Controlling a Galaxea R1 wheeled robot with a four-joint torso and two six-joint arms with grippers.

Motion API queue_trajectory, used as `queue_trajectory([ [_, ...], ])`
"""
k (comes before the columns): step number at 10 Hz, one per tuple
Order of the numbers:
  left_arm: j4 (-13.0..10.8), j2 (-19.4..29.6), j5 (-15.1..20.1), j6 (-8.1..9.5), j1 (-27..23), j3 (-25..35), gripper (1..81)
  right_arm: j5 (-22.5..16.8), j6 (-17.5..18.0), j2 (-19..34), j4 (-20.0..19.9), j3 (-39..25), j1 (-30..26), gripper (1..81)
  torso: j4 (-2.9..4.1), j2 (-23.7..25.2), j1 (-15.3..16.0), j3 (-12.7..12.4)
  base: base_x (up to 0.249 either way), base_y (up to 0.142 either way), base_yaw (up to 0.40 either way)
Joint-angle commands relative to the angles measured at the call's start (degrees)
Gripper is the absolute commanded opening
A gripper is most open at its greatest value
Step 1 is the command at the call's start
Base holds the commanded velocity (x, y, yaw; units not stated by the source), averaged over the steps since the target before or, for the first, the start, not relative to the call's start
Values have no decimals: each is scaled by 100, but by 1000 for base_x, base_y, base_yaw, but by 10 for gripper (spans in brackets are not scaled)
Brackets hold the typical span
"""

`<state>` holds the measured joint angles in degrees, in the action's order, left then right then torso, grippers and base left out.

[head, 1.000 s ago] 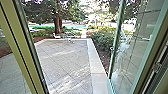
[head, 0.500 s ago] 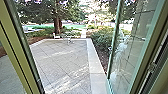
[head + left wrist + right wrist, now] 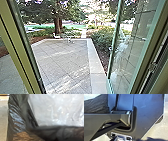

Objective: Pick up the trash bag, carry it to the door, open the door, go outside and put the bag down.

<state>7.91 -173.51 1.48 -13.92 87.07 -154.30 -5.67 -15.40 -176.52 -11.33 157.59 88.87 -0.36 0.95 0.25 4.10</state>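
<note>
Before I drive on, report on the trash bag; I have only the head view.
Observer: The left wrist view shows the trash bag close up, its film dark, glossy and creased.

Operator: Tell me what lies next to it.

Observer: Pale ground shows along one side of it.

Operator: Now check the right wrist view for the bag.

Observer: Dark, wrinkled film shows there too, probably the same bag.
</note>
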Motion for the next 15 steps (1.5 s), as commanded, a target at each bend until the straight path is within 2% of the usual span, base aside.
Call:
queue_trajectory([
  [1,-18,-18,362,-58,-211,5,10,-409,-25,-61,-1,-54,-234,811,0,0,0,0,0,0,0],
  [6,-17,-26,371,-58,-211,5,10,-400,-25,-96,16,-36,-224,811,0,0,0,0,0,0,0],
  [15,-9,-9,371,-58,-203,5,10,-400,-25,-96,25,-36,-224,811,0,5,-6,-5,82,0,0],
])
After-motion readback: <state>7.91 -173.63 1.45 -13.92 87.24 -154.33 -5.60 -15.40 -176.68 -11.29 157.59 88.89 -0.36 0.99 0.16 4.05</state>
